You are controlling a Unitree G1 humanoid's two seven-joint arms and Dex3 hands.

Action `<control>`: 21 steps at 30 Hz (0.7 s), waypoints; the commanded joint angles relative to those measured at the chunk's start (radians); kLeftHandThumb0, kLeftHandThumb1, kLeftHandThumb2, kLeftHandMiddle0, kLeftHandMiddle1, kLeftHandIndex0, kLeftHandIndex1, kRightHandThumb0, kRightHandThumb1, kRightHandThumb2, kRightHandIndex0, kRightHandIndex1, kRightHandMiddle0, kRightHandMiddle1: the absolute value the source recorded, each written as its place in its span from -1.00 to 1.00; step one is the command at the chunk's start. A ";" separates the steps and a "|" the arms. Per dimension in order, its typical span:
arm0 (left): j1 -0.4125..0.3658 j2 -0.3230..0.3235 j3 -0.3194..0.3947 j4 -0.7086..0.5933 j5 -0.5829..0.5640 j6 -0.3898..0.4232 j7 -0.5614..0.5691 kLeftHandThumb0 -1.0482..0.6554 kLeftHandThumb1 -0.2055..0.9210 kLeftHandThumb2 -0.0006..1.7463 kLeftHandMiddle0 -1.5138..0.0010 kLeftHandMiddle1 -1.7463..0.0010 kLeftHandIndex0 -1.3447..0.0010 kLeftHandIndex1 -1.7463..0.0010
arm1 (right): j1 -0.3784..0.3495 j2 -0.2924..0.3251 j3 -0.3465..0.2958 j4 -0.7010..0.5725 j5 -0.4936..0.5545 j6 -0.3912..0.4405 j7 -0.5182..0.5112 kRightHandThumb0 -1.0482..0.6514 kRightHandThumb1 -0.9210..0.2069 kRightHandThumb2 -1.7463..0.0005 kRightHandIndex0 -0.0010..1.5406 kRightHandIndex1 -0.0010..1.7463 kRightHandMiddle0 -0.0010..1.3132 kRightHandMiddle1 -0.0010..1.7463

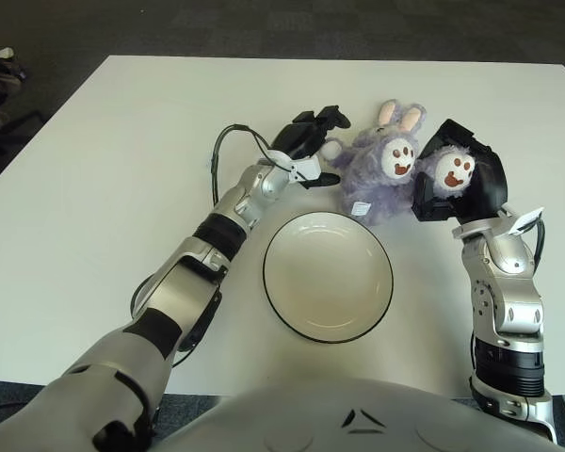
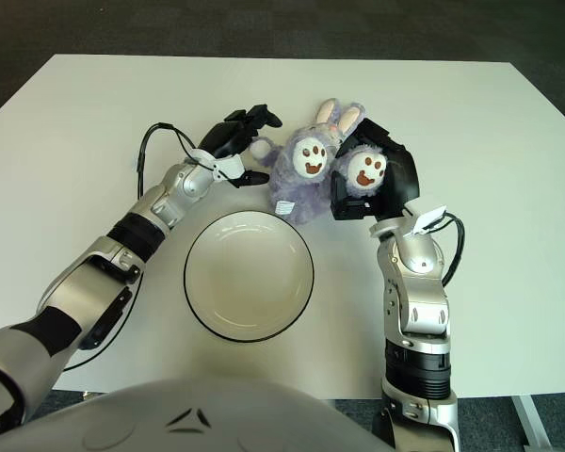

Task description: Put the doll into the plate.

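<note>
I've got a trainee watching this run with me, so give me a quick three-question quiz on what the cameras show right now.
1. True or false: the doll already lies in the plate.
2. Which hand has its fingers wrapped around one of the doll's feet? A) left hand B) right hand C) neither
3. Fill in: the plate sits on the white table, on the robot's side of the doll, and holds ____.

Key
1. False: the doll lies on the table beyond the plate.
2. B: the right hand clasps the doll's foot; the left hand is at the doll's other side, fingers spread by its front paw.
3. Nothing.
</note>
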 commanded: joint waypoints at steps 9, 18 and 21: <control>-0.050 -0.045 0.011 0.116 -0.031 -0.105 0.075 -0.29 -0.07 0.23 0.64 -0.82 0.85 -0.52 | -0.003 0.010 -0.002 -0.002 0.019 -0.012 0.001 0.22 0.49 -0.76 -0.08 0.93 0.07 0.90; -0.063 -0.068 0.019 0.154 -0.035 -0.140 0.109 0.57 0.26 0.13 0.38 -0.88 0.72 -0.58 | -0.002 0.006 -0.002 -0.001 0.010 -0.013 0.000 0.22 0.49 -0.76 -0.09 0.93 0.07 0.91; -0.066 -0.079 0.023 0.160 -0.037 -0.152 0.124 0.68 0.21 0.21 0.33 -0.92 0.68 -0.62 | -0.002 0.005 -0.004 0.002 0.013 -0.014 0.001 0.22 0.49 -0.75 -0.09 0.93 0.07 0.91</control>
